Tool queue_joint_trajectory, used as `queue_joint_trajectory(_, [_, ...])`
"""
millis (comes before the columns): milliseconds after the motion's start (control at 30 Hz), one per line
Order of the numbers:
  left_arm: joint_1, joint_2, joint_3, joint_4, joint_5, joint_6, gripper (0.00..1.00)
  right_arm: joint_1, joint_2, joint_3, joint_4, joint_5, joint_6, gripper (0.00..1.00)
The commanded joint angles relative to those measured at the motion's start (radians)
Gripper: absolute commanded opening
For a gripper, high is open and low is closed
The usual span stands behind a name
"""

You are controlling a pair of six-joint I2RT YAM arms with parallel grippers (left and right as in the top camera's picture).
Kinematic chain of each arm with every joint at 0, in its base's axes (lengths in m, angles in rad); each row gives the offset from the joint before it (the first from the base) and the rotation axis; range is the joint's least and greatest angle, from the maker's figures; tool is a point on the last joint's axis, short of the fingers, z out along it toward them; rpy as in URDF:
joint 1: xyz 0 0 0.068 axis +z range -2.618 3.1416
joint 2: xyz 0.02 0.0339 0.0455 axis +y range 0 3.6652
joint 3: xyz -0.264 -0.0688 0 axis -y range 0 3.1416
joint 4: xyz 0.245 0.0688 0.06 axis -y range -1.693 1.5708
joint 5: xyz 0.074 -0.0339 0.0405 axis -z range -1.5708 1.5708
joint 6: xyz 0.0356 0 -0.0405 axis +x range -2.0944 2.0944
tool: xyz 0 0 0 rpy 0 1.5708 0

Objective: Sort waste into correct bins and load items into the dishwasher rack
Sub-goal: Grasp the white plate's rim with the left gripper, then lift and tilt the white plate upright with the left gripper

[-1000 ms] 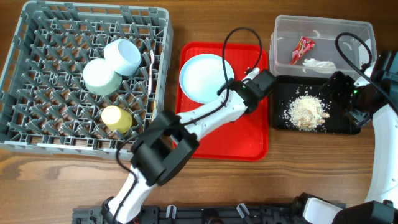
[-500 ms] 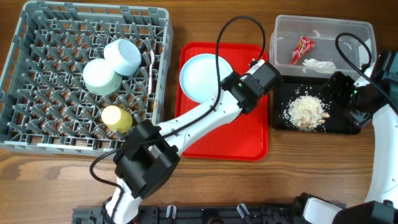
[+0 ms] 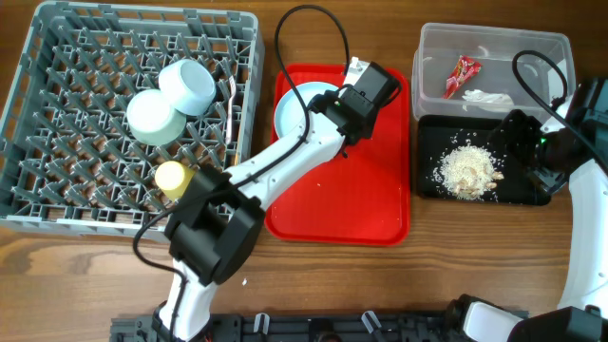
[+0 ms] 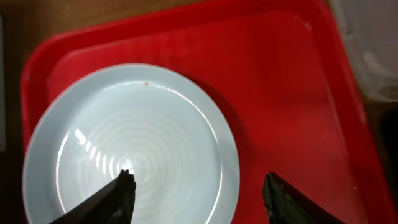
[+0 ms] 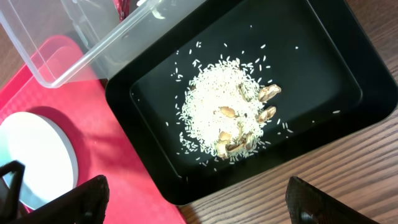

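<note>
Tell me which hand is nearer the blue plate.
Left. The left hand is over the plate, straddling its rim; the right hand is away over the black tray of food scraps.

Pale blue plate (image 4: 134, 134) on red tray (image 4: 280, 87)

Plate (image 4: 134, 143) rim cut off below

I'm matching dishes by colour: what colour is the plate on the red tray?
Pale blue. The plate shows best in the left wrist view.
</note>
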Motion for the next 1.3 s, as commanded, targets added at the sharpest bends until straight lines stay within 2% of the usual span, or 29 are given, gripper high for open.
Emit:
queue_joint_trajectory(0, [-0.005,0.069,-0.005,0.018,0.019,-0.039,0.64,-0.002,0.011,0.014,0.000,-0.009,-0.003,0.91])
queue_joint_trajectory(400, [-0.023,0.160,-0.005,0.012,0.019,-0.028,0.60,-0.002,0.011,0.014,0.000,-0.009,-0.003,0.92])
queue_joint_trajectory(500, [-0.030,0.173,-0.005,-0.005,0.018,-0.027,0.49,-0.002,0.011,0.014,0.000,-0.009,-0.003,0.92])
queue_joint_trajectory(600, [-0.043,0.180,-0.005,-0.011,0.017,0.014,0.42,-0.002,0.011,0.014,0.000,-0.010,-0.003,0.92])
queue_joint_trajectory(633, [-0.050,0.180,-0.005,-0.011,0.014,0.039,0.33,-0.002,0.011,0.014,0.000,-0.009,-0.003,0.92])
queue_joint_trajectory(733, [-0.066,0.180,-0.005,-0.010,-0.001,0.078,0.24,-0.002,0.011,0.014,0.000,-0.009,-0.003,0.91])
queue_joint_trajectory(867, [-0.082,0.192,-0.005,-0.015,-0.005,0.078,0.06,-0.002,0.011,0.014,0.000,-0.010,-0.003,0.92])
queue_joint_trajectory(1033, [-0.084,0.204,-0.005,-0.042,-0.023,0.079,0.04,-0.002,0.011,0.014,0.000,-0.010,-0.003,0.92])
queue_joint_trajectory(1267, [-0.103,0.184,0.023,-0.087,-0.227,0.196,0.04,-0.002,0.011,0.014,-0.001,-0.010,-0.004,0.92])
